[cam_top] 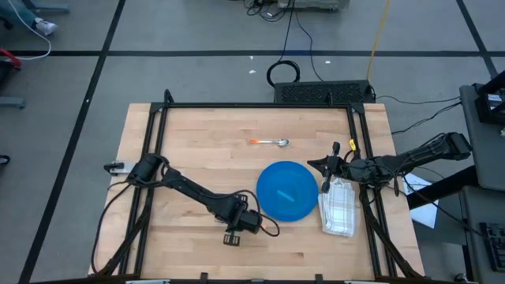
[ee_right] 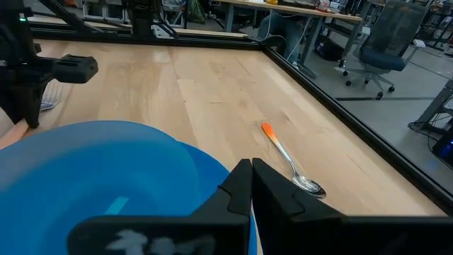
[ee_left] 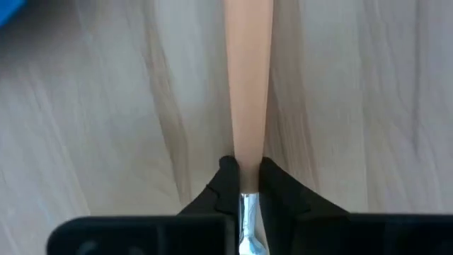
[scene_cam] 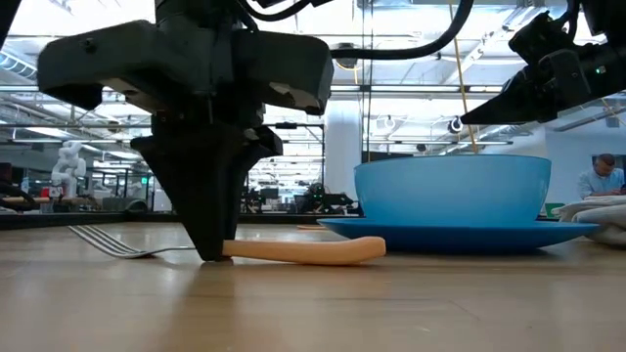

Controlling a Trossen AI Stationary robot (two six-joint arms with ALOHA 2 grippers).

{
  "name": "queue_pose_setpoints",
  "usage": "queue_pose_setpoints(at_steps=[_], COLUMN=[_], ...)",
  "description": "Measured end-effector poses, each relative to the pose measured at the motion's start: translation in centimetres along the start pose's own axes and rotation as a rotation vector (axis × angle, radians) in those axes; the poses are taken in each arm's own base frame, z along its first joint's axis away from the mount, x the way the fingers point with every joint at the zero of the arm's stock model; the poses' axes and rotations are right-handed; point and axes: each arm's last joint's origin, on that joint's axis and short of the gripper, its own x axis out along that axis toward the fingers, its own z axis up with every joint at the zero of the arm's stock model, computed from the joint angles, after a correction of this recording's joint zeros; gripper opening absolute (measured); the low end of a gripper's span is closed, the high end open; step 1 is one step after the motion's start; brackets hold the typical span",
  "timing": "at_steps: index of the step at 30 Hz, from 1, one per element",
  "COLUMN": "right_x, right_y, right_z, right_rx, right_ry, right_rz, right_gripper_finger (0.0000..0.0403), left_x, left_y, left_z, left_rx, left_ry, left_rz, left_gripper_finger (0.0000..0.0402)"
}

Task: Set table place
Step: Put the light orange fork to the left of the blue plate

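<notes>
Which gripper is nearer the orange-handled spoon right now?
Right. The right gripper hovers by the blue plate's rim, a short way from the spoon. The left gripper is at the table's near side, shut on the fork.

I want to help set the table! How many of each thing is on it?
Fork: 1
Spoon: 1
Blue plate: 1
Blue bowl: 1
Folded cloth: 1
Total: 5
</notes>
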Motion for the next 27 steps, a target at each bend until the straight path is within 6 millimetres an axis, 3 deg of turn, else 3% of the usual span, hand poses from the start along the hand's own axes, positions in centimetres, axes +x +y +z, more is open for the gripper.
queue_pose_setpoints(at_steps=[13,20,27], right_x=[0.0,0.0,0.0], right_y=[0.0,0.0,0.0], right_z=[0.1,0.1,0.1], right_rx=[0.014,0.014,0.016], right_ry=[-0.008,-0.01,-0.011], right_rz=[0.001,0.001,0.001], right_gripper_finger=[0.0,0.0,0.0], left_x=[-1.5,-3.4,-4.3], left_y=[-0.3,1.3,3.5], left_z=[-2.3,-1.3,-0.4], left_rx=[0.501,0.737,0.984], left_ry=[0.269,0.295,0.319], left_rz=[0.011,-0.02,0.086], left_gripper_finger=[0.0027,0.0027,0.0027])
